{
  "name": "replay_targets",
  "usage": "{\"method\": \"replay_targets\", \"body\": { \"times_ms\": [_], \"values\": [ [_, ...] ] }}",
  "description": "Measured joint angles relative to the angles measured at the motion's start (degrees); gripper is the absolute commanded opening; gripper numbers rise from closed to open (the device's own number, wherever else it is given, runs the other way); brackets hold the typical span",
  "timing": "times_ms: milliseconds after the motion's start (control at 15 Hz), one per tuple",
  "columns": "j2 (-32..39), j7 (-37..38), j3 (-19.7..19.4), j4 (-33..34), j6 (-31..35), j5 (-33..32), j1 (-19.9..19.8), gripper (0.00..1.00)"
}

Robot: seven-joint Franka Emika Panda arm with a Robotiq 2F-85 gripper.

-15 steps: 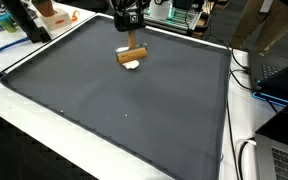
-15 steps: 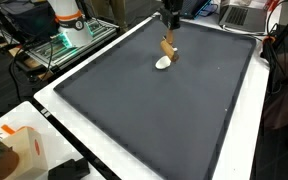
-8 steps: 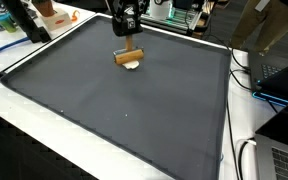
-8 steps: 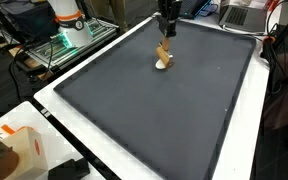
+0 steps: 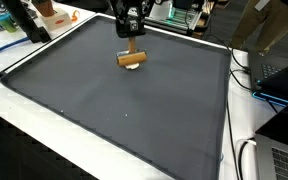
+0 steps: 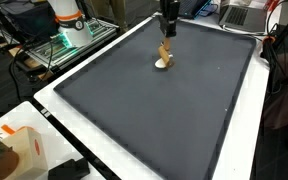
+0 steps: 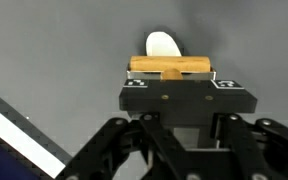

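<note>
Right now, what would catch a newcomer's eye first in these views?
The gripper stands out, shut on a wooden T-shaped tool near the far edge of the dark grey mat in an exterior view. A white oval object lies on the mat right beside the tool's crossbar.

both exterior views: high, oblique, differing sides, sharing dark mat (image 5: 124,120); wrist view: close, downward past gripper (image 7: 170,68)

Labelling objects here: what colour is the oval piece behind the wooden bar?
White; the oval piece shows best in the wrist view.
</note>
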Motion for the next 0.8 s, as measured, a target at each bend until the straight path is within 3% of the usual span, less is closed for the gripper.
{"method": "replay_targets", "body": {
  "times_ms": [400,800],
  "values": [
    [1.00,1.49,0.00,0.45,0.04,-0.12,-0.12,0.23],
    [1.65,9.06,0.30,1.33,-2.24,-4.75,0.01,0.23]
  ]
}}
